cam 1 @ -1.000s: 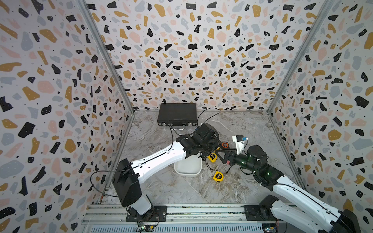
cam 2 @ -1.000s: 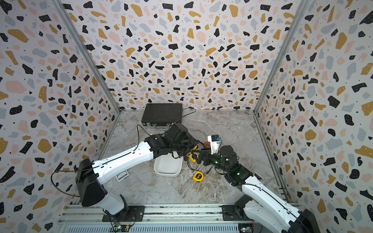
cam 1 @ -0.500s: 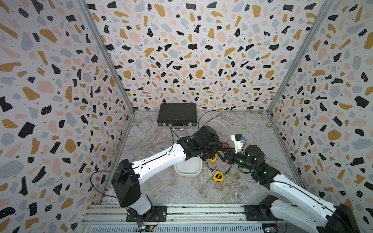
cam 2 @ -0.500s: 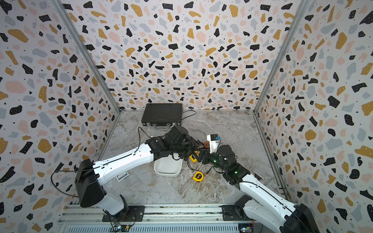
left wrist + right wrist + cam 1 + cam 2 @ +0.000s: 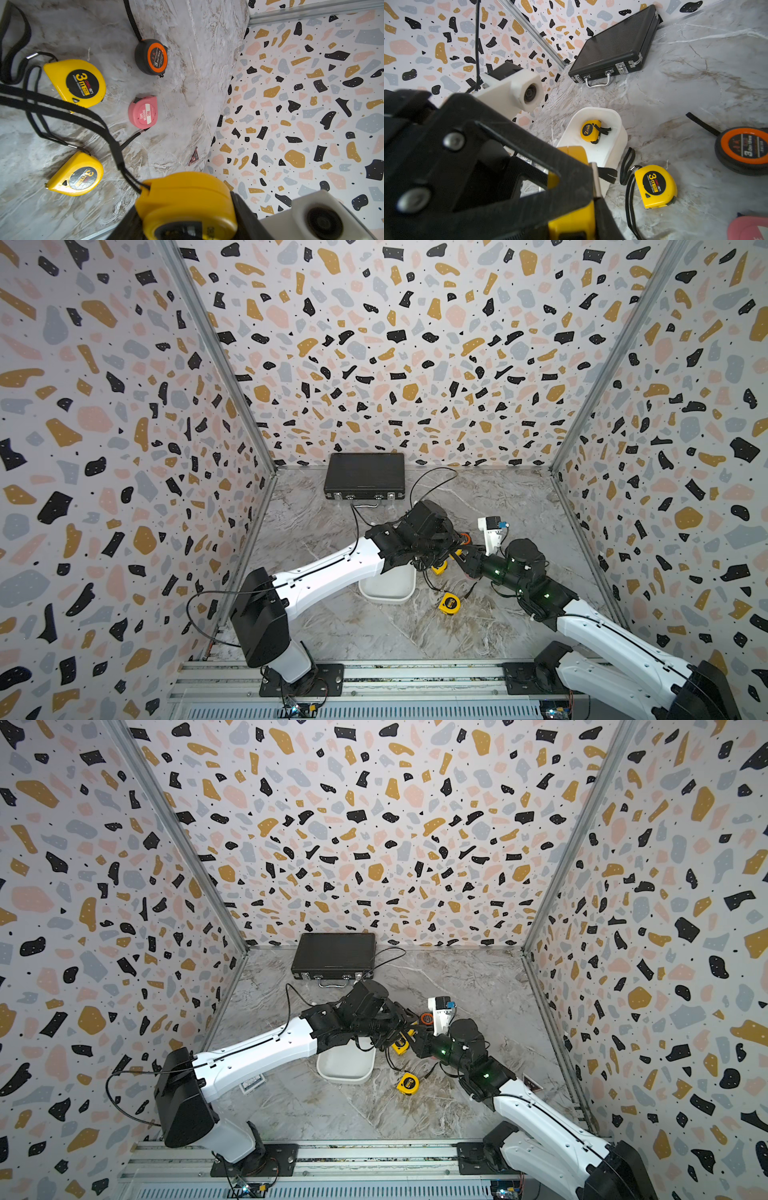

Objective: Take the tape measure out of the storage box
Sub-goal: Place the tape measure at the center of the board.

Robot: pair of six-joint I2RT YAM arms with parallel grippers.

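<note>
Progress looks well along but unfinished. Four tape measures lie out on the desk (image 5: 519, 506): two yellow ones, the larger (image 5: 75, 83) and the smaller (image 5: 76, 174), a pink one (image 5: 143, 112) and a black-and-orange one (image 5: 151, 57). A fifth, yellow tape measure (image 5: 187, 207) hangs in the air just beside the storage box (image 5: 388, 587), and the left gripper (image 5: 182, 224) is clamped on it, its black strap trailing away. The right gripper (image 5: 593, 187) has its jaws together right against this same tape measure; the right wrist view suggests it pinches the case or strap end, though exactly which I cannot tell. One small yellow tape measure (image 5: 589, 131) remains inside the white storage box, seen in the right wrist view. Judging from this, the carried one has yet to be set down and the last one has yet to be lifted out. The black briefcase (image 5: 365, 476) sits untouched at the back wall.
</note>
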